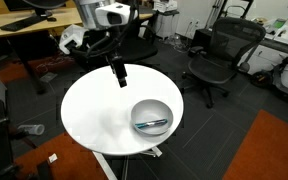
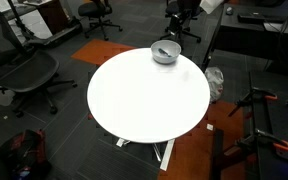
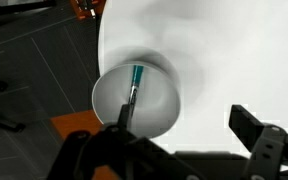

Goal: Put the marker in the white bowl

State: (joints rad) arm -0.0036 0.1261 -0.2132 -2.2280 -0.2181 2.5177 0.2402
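The round white table [image 1: 99, 115] [image 2: 144, 100] fills the middle of both exterior views, standing on a dark floor with an orange carpet patch [image 1: 274, 148] beside it. In the wrist view the tabletop [image 3: 224, 60] takes up most of the upper right.

A black office chair [image 1: 216, 55] stands well apart from the table, beyond its far side.

The robot arm [image 1: 96, 18] reaches over the table from beyond its far rim, white at the top and dark lower down.

The white bowl [image 1: 151, 112] [image 2: 165, 53] [image 3: 154, 108] sits on the table close to its rim. In the wrist view the floor shows just past it.

The gripper [image 1: 119, 73] [image 3: 169, 132] hangs above the table, off to one side of the bowl and not touching it. In the wrist view its dark fingers [image 3: 256, 135] stand wide apart with part of the bowl and bare tabletop between them.

The marker [image 1: 151, 124] [image 3: 135, 82] lies inside the bowl, resting across its bottom. In the wrist view it is teal at its upper end, and its other end runs under the dark gripper body.
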